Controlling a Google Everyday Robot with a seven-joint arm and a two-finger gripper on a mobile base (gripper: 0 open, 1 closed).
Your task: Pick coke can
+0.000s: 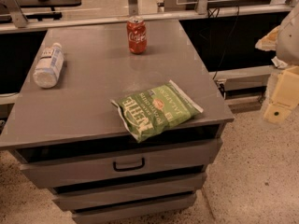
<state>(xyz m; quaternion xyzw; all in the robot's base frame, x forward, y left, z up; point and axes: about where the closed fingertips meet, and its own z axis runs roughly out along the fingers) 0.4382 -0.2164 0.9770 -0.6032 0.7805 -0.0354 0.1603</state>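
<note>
The coke can (136, 35), red with a white script logo and a silver top, stands upright near the far edge of the grey cabinet top (93, 92), a little right of centre. My gripper (281, 97) shows as cream-coloured parts at the right edge of the view. It is off the cabinet's right side, over the floor, and far from the can. It holds nothing that I can see.
A clear plastic bottle (48, 65) with a white label lies on its side at the far left. A green chip bag (156, 108) lies flat at the front edge, slightly overhanging. The cabinet has drawers (128, 164) below. A rail and cables run behind it.
</note>
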